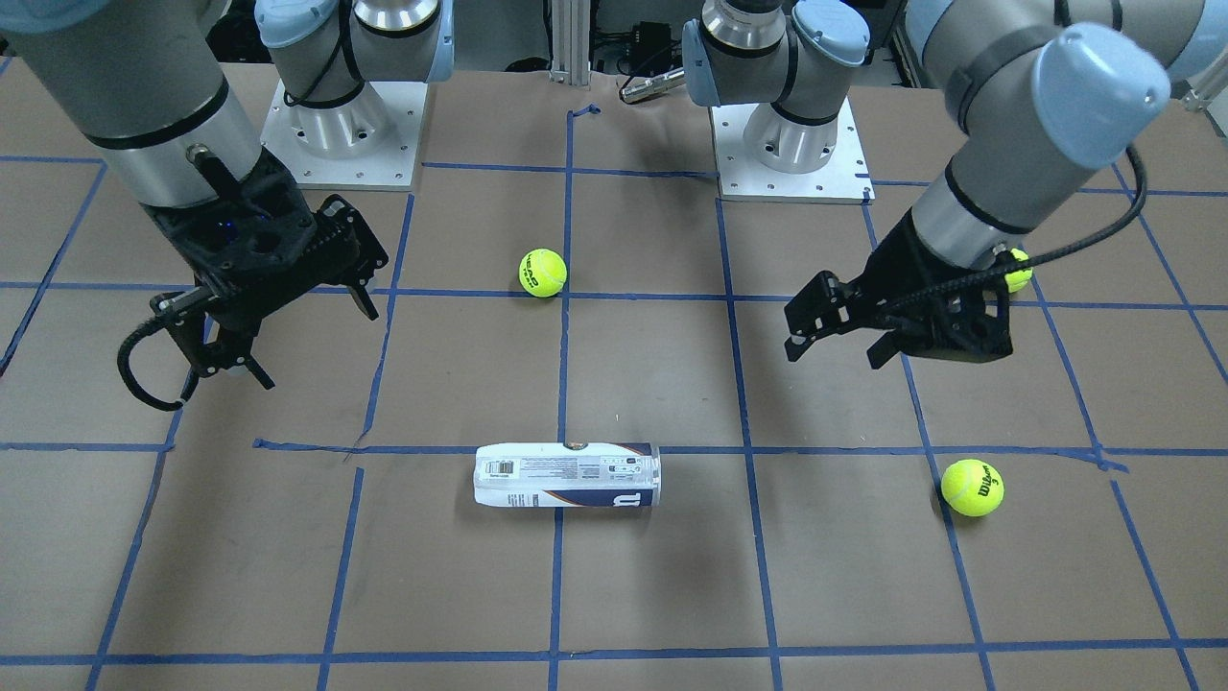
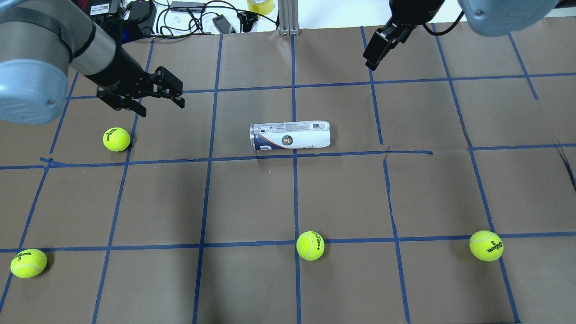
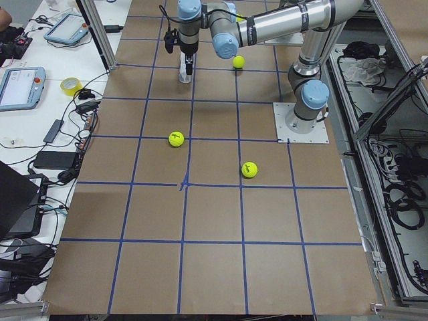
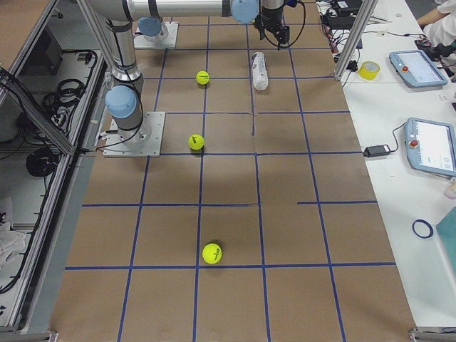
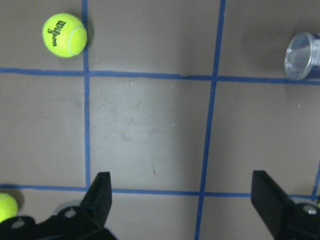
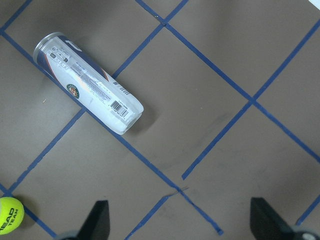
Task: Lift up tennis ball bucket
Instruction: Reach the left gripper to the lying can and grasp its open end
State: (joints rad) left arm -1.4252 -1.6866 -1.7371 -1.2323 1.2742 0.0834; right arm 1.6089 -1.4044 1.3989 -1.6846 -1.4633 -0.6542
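Observation:
The tennis ball bucket [image 2: 290,136] is a clear tube with a white label and a navy band. It lies on its side on the brown table, near the middle. It also shows in the front view [image 1: 566,476], in the right wrist view [image 6: 87,90], and at the right edge of the left wrist view [image 5: 302,56]. My left gripper [image 2: 162,101] hangs open and empty to the tube's left, clear of it; it also shows in the front view [image 1: 835,353]. My right gripper [image 1: 317,345] is open and empty, above the table beyond the tube's other end.
Loose yellow-green tennis balls lie around: one [image 2: 116,139] close under my left gripper, one [image 2: 28,263] at the near left, one [image 2: 310,245] near the middle, one [image 2: 486,245] at the near right. Blue tape lines grid the table. Cables and devices sit beyond the far edge.

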